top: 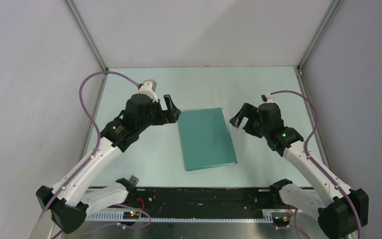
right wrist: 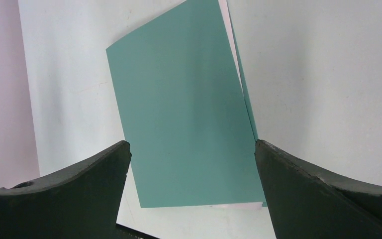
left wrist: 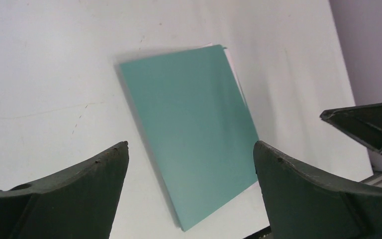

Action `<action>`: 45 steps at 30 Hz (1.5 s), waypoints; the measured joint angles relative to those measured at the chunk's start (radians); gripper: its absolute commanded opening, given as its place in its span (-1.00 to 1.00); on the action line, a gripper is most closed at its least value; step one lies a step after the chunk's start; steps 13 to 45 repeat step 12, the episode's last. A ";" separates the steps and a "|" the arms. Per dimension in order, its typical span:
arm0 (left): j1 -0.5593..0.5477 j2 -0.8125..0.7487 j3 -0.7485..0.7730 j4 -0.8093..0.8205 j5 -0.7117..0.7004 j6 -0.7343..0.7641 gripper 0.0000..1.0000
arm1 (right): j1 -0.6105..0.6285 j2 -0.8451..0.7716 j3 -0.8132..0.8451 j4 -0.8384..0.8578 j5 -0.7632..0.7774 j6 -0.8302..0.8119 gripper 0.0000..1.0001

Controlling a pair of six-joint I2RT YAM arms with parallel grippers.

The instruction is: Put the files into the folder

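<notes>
Left tool [top: 172, 108] wide open, empty, hovering beside the far-left corner of the folder [top: 206, 138], arm bent inward. Right tool [top: 240, 117] also spread, empty, near the far-right corner, forearm angled inward. Folder lies closed, flat mid-surface [top: 263, 84], between both arms. Files [right wrist: 225, 12] sit inside; only white slivers peek out at its edge.

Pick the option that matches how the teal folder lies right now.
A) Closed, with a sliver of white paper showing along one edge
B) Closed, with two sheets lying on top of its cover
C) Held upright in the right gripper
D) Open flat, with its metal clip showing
A: the teal folder lies closed and flat on the table, and in the right wrist view a thin white paper edge peeks out beside its cover.
</notes>
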State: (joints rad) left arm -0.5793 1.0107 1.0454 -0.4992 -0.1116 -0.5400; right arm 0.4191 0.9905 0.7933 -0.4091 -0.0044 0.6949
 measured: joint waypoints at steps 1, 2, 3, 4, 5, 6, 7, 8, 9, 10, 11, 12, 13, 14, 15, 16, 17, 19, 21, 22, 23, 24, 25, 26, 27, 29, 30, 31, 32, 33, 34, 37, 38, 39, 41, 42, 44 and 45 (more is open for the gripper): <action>0.001 0.001 0.000 -0.010 -0.002 0.003 0.99 | 0.001 0.000 0.000 0.000 0.002 0.000 0.99; 0.002 0.002 -0.001 -0.020 -0.002 0.009 0.99 | 0.001 0.000 0.000 0.001 0.003 0.000 0.99; 0.003 0.001 -0.002 -0.028 -0.003 0.011 0.99 | 0.001 0.000 0.000 0.002 0.005 0.000 0.99; 0.005 0.001 -0.002 -0.035 -0.005 0.018 0.99 | 0.001 0.000 0.000 0.004 0.005 0.000 0.99; 0.008 0.001 -0.004 -0.038 -0.007 0.020 0.99 | 0.001 0.000 0.000 0.004 0.006 0.000 0.99; 0.011 0.001 -0.005 -0.040 -0.009 0.023 0.99 | 0.001 0.000 0.000 0.004 0.008 0.000 0.99; 0.016 0.001 -0.008 -0.042 -0.009 0.026 0.99 | 0.001 0.000 0.001 0.003 0.009 0.000 0.99; 0.021 0.001 -0.010 -0.042 -0.009 0.026 0.99 | 0.001 0.000 0.002 0.003 0.010 0.000 0.99; 0.027 0.001 -0.014 -0.043 -0.009 0.027 0.99 | 0.001 0.000 0.004 0.003 0.013 0.000 0.99; 0.031 0.001 -0.016 -0.043 -0.008 0.027 1.00 | 0.000 0.000 0.005 0.002 0.015 0.000 0.99; 0.034 0.001 -0.018 -0.045 -0.008 0.028 0.99 | 0.000 0.000 0.006 0.002 0.016 -0.001 0.99; 0.037 0.001 -0.019 -0.046 -0.005 0.029 1.00 | 0.000 0.000 0.007 0.002 0.017 -0.001 0.99; 0.037 0.001 -0.019 -0.046 -0.005 0.029 1.00 | 0.000 0.000 0.007 0.002 0.017 -0.001 0.99; 0.037 0.001 -0.019 -0.046 -0.005 0.029 1.00 | 0.000 0.000 0.007 0.002 0.017 -0.001 0.99; 0.037 0.001 -0.019 -0.046 -0.005 0.029 1.00 | 0.000 0.000 0.007 0.002 0.017 -0.001 0.99; 0.037 0.001 -0.019 -0.046 -0.005 0.029 1.00 | 0.000 0.000 0.007 0.002 0.017 -0.001 0.99; 0.037 0.001 -0.019 -0.046 -0.005 0.029 1.00 | 0.000 0.000 0.007 0.002 0.017 -0.001 0.99; 0.037 0.001 -0.019 -0.046 -0.005 0.029 1.00 | 0.000 0.000 0.007 0.002 0.017 -0.001 0.99; 0.037 0.001 -0.019 -0.046 -0.005 0.029 1.00 | 0.000 0.000 0.007 0.002 0.017 -0.001 0.99; 0.037 0.001 -0.019 -0.046 -0.005 0.029 1.00 | 0.000 0.000 0.007 0.002 0.017 -0.001 0.99; 0.037 0.001 -0.019 -0.046 -0.005 0.029 1.00 | 0.000 0.000 0.007 0.002 0.017 -0.001 0.99; 0.037 0.001 -0.019 -0.046 -0.005 0.029 1.00 | 0.000 0.000 0.007 0.002 0.017 -0.001 0.99; 0.037 0.001 -0.019 -0.046 -0.005 0.029 1.00 | 0.000 0.000 0.007 0.002 0.017 -0.001 0.99; 0.037 0.001 -0.019 -0.046 -0.005 0.029 1.00 | 0.000 0.000 0.007 0.002 0.017 -0.001 0.99; 0.037 0.001 -0.019 -0.046 -0.005 0.029 1.00 | 0.000 0.000 0.007 0.002 0.017 -0.001 0.99; 0.037 0.001 -0.019 -0.046 -0.005 0.029 1.00 | 0.000 0.000 0.007 0.002 0.017 -0.001 0.99; 0.037 0.001 -0.019 -0.046 -0.005 0.029 1.00 | 0.000 0.000 0.007 0.002 0.017 -0.001 0.99; 0.037 0.001 -0.019 -0.046 -0.005 0.029 1.00 | 0.000 0.000 0.007 0.002 0.017 -0.001 0.99; 0.037 0.001 -0.019 -0.046 -0.005 0.029 1.00 | 0.000 0.000 0.007 0.002 0.017 -0.001 0.99; 0.037 0.001 -0.019 -0.046 -0.005 0.029 1.00 | 0.000 0.000 0.007 0.002 0.017 -0.001 0.99; 0.037 0.001 -0.019 -0.046 -0.005 0.029 1.00 | 0.000 0.000 0.007 0.002 0.017 -0.001 0.99; 0.037 0.001 -0.019 -0.046 -0.005 0.029 1.00 | 0.000 0.000 0.007 0.002 0.017 -0.001 0.99; 0.037 0.001 -0.019 -0.046 -0.005 0.029 1.00 | 0.000 0.000 0.007 0.002 0.017 -0.001 0.99; 0.037 0.001 -0.019 -0.046 -0.005 0.029 1.00 | 0.000 0.000 0.007 0.002 0.017 -0.001 0.99; 0.037 0.001 -0.019 -0.046 -0.005 0.029 1.00 | 0.000 0.000 0.007 0.002 0.017 -0.001 0.99; 0.037 0.001 -0.019 -0.046 -0.005 0.029 1.00 | 0.000 0.000 0.007 0.002 0.017 -0.001 0.99; 0.037 0.001 -0.019 -0.046 -0.005 0.029 1.00 | 0.000 0.000 0.007 0.002 0.017 -0.001 0.99; 0.037 0.001 -0.019 -0.046 -0.005 0.029 1.00 | 0.000 0.000 0.007 0.002 0.017 -0.001 0.99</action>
